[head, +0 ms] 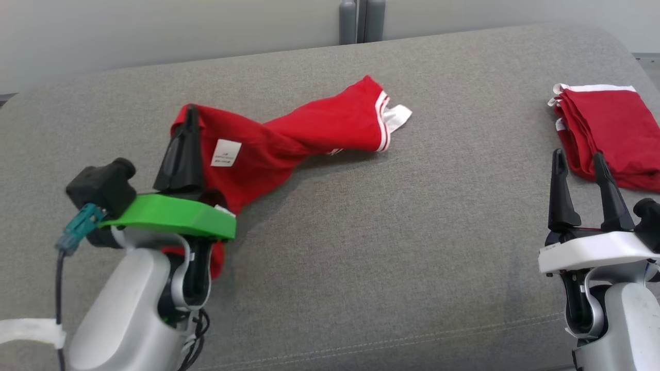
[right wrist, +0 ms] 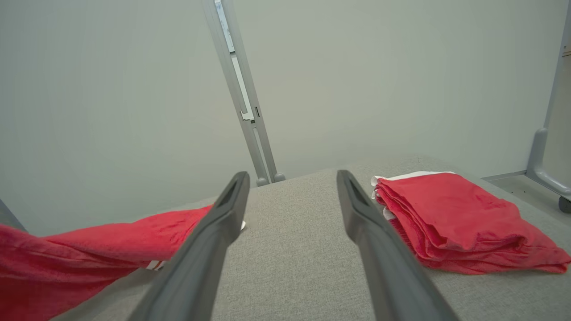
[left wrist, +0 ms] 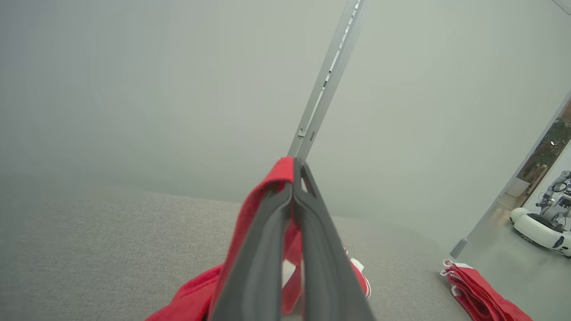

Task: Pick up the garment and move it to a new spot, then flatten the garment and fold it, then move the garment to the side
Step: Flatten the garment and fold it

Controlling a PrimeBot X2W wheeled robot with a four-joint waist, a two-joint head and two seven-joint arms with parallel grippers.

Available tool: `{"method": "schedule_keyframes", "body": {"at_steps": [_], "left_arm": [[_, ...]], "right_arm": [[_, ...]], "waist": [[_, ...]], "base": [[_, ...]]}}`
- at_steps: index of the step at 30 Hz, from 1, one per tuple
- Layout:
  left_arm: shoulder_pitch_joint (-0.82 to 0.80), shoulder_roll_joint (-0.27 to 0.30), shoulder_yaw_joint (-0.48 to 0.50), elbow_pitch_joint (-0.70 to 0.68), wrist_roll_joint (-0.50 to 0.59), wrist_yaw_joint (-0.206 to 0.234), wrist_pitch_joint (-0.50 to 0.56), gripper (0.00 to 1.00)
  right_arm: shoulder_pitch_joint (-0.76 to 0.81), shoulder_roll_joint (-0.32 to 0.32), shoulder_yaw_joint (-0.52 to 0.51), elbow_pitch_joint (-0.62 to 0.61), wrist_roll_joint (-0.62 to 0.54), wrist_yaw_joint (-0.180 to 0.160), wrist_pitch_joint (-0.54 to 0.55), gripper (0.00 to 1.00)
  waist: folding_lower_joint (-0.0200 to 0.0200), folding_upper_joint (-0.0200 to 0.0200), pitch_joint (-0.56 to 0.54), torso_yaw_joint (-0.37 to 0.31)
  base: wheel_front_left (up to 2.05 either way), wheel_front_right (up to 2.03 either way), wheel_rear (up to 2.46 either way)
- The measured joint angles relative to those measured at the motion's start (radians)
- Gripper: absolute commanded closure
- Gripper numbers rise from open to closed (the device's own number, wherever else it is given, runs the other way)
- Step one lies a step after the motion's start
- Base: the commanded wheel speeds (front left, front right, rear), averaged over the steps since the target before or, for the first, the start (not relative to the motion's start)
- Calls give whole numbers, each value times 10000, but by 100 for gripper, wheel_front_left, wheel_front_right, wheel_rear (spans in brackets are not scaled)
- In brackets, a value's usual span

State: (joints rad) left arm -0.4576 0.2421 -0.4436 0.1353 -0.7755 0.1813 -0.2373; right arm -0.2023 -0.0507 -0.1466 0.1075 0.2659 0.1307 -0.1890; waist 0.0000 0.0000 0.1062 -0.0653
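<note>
A red garment (head: 289, 139) with white trim and a white label stretches across the grey cushion (head: 361, 247), one end lifted, the other trailing to the upper right. My left gripper (head: 190, 116) is shut on that lifted end; the left wrist view shows red cloth (left wrist: 250, 223) pinched at the fingertips and hanging below. In the right wrist view the garment (right wrist: 89, 249) lies at the left. My right gripper (head: 580, 157) stands open at the lower right with nothing between its fingers (right wrist: 214, 232).
A stack of folded red garments (head: 608, 134) with white edges lies at the cushion's right end, just beyond my right gripper; it is also in the wrist views (right wrist: 455, 218) (left wrist: 482, 294). A grey wall post (head: 361, 20) stands behind. Another robot (left wrist: 544, 218) stands far off.
</note>
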Motion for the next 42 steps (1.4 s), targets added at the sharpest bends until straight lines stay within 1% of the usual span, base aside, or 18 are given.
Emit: {"method": "schedule_keyframes", "body": {"at_steps": [3, 4, 6, 10, 12, 15, 21, 23, 26, 28, 30, 34, 37, 42], "left_arm": [[585, 518, 407, -671, -201, 405, 219, 100], [585, 518, 407, -671, -201, 405, 219, 100], [933, 740, 546, -817, -307, 566, 374, 100], [1101, 763, 445, -821, -397, 560, 600, 100], [947, 702, 232, -717, -311, 474, 617, 100], [304, 359, -127, -663, -123, 301, 610, 100], [-1418, -222, -928, -671, 836, -113, 408, 100], [-1935, -437, -1058, -865, 1018, -230, 293, 100], [-2336, -560, -995, -1187, 1072, -305, 203, 100], [-2301, -449, -934, -1183, 1026, -293, 272, 100], [-2034, -174, -798, -951, 924, -232, 347, 100], [-1069, 221, -602, -104, 606, -244, 389, 100], [-694, 439, -328, 520, 522, -305, 148, 100], [-689, 385, 13, 629, 424, -504, -104, 100]], "right_arm": [[93, 2, -46, -88, 6, 0, 29, 0], [93, 2, -46, -88, 6, 0, 29, 0], [122, 2, -54, -119, 19, 0, 73, 0], [127, 2, -13, -109, 75, 0, 75, 0], [116, 4, 31, -82, 96, 0, 73, 0], [89, 4, 115, -19, 140, 0, 69, 0], [65, 6, 165, 73, 171, 0, 12, 0], [65, 6, 167, 94, 182, 0, -10, 0], [70, 4, 138, 105, 184, 0, -21, 0], [75, 4, 113, 105, 184, 0, -35, 0], [80, 4, 86, 100, 186, 0, -36, 0], [91, 6, 54, 125, 211, 0, -61, 0], [88, 6, 77, 171, 213, 0, -61, 0], [81, 6, 138, 224, 194, 0, -50, 0]], "waist": [[0, 0, -22, 75], [0, 0, -22, 75], [0, 0, 24, 90], [0, 0, 122, 90], [0, 0, 139, 63], [0, 0, 140, -1], [0, 0, 120, -198], [0, 0, 113, -272], [0, 0, 117, -343], [0, 0, 134, -352], [0, 0, 159, -338], [0, 0, 217, -233], [0, 0, 259, -119], [0, 0, 280, 96]], "base": [[0, 0, 0], [0, 0, 0], [0, 0, 0], [0, 0, 0], [0, 0, 0], [0, 0, 0], [0, 0, 0], [0, 0, 0], [0, 0, 0], [0, 0, 0], [0, 0, 0], [0, 0, 0], [0, 0, 0], [0, 0, 0]]}}
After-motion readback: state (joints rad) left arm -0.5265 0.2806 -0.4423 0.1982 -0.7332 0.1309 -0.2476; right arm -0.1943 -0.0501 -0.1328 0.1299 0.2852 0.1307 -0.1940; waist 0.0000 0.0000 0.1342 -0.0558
